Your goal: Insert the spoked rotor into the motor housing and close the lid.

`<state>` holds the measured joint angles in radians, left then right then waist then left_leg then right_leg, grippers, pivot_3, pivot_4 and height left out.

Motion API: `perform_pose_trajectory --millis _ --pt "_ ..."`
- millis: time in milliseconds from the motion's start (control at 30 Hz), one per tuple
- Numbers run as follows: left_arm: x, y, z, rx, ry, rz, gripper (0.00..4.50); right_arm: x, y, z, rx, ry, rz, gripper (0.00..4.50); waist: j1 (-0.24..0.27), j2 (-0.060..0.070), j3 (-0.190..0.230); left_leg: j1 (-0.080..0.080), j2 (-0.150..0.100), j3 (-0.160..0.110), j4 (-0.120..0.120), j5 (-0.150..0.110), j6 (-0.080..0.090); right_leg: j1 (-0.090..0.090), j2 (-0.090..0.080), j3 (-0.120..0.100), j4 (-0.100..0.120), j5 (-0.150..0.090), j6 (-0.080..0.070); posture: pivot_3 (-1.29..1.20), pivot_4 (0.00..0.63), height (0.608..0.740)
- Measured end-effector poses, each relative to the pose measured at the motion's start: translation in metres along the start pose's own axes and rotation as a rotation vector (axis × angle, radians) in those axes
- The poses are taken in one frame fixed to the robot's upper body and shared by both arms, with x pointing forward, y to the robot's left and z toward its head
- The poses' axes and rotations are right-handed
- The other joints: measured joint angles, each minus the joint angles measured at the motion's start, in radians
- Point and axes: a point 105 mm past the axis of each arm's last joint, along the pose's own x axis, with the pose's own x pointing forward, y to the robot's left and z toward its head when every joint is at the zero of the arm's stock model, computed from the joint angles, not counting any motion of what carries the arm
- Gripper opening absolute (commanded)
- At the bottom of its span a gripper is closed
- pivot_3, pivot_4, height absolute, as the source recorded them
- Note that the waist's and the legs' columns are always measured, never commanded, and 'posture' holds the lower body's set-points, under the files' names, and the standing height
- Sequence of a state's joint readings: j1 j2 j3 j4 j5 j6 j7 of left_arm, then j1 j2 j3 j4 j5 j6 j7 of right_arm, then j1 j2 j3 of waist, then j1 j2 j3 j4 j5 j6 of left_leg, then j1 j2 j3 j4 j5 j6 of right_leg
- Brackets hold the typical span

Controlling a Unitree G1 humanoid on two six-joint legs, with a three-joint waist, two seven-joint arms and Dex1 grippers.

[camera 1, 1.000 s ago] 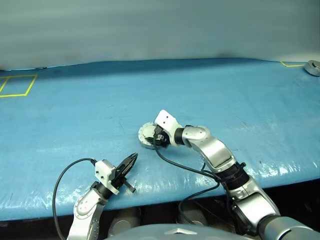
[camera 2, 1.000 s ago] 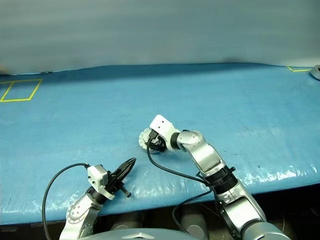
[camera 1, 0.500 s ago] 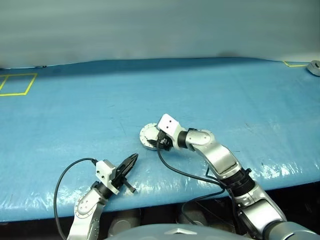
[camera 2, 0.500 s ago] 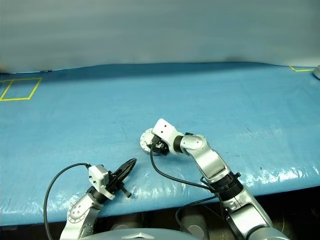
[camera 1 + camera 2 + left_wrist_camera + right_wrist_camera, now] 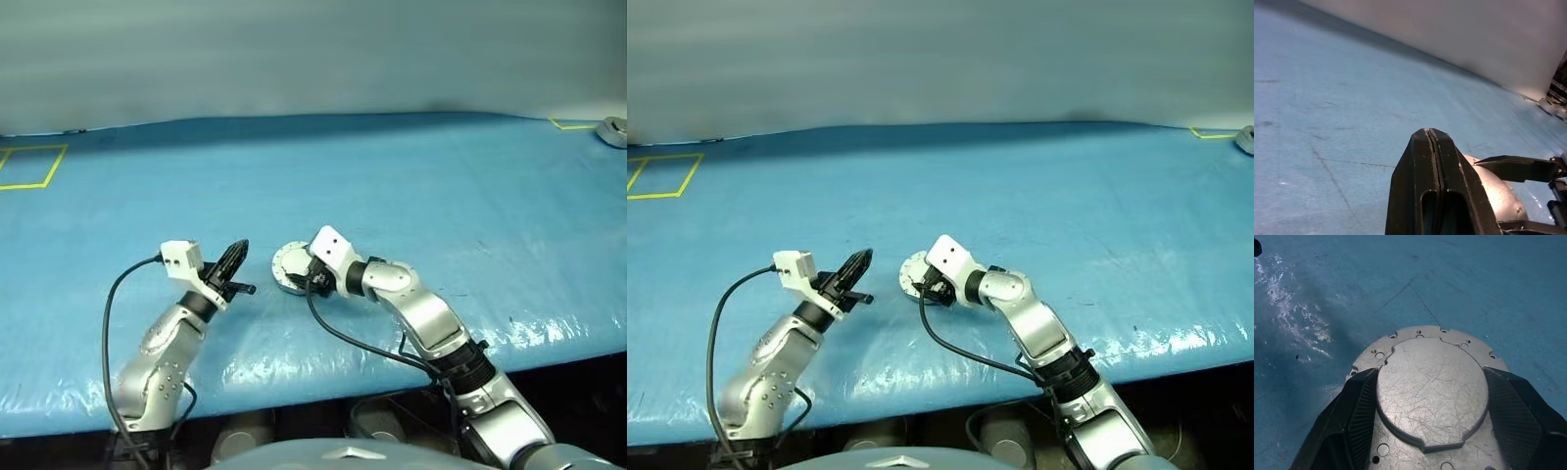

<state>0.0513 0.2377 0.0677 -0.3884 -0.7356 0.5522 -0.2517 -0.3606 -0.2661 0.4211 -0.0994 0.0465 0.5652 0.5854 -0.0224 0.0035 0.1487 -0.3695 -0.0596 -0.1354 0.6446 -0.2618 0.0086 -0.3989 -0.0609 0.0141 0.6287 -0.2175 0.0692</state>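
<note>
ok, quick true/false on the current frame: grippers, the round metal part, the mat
1. The left gripper is shut with nothing between its fingers. True.
2. The right gripper has its fingers on either side of the round metal part. True.
3. The round metal part has been lifted clear of the blue mat. False: in the head views it sits on the mat.
4. The left gripper is gripping the round metal part. False: it hangs apart from it, on the left side.
5. Yellow tape marks a box at the mat's far left. True.
6. The part's upward face shows copper windings. False: it is a plain scratched silver plate.
</note>
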Motion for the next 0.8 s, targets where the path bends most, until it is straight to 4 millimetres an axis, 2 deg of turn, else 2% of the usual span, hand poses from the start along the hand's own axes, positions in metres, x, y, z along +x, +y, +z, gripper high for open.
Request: perform_pose_trajectory --millis 233,367,500,667,800 --pt "0.002 -0.012 -0.018 0.035 0.182 -0.094 0.00 0.004 0.000 0.000 0.032 -0.008 -0.017 3.03 -0.005 0.000 0.000 0.004 0.001 0.000 -0.001 0.001 -0.003 0.001 0.001 0.001 0.002 -0.003 -0.006 0.00 0.150 0.740" --pt "0.003 -0.015 -0.018 0.045 0.184 -0.114 0.00 0.005 0.001 0.000 0.098 -0.037 -0.020 3.03 -0.005 0.000 0.000 0.004 0.002 0.001 -0.001 0.001 -0.003 0.001 0.001 0.002 0.003 -0.003 -0.006 0.00 0.150 0.740" --pt "0.001 -0.013 -0.019 0.067 0.188 -0.115 0.00 0.004 0.002 -0.001 0.054 -0.062 -0.004 3.03 -0.006 0.000 0.000 0.004 0.001 0.002 -0.004 0.001 -0.003 0.000 0.001 0.002 0.002 -0.003 -0.006 0.00 0.150 0.740" --pt "-0.011 -0.006 -0.023 0.141 0.154 -0.094 0.00 0.006 0.004 -0.001 -0.027 -0.066 0.011 3.03 -0.005 -0.001 0.000 0.004 0.002 0.003 -0.012 0.003 -0.006 0.000 0.000 0.004 0.001 -0.003 -0.006 0.00 0.150 0.740" --pt "-0.021 0.001 -0.025 0.163 0.130 -0.067 0.00 0.008 0.002 0.000 -0.028 -0.045 0.033 3.03 -0.002 -0.001 0.000 0.004 0.004 0.002 -0.015 0.004 -0.008 0.000 -0.001 0.004 0.001 -0.003 -0.008 0.00 0.150 0.740"
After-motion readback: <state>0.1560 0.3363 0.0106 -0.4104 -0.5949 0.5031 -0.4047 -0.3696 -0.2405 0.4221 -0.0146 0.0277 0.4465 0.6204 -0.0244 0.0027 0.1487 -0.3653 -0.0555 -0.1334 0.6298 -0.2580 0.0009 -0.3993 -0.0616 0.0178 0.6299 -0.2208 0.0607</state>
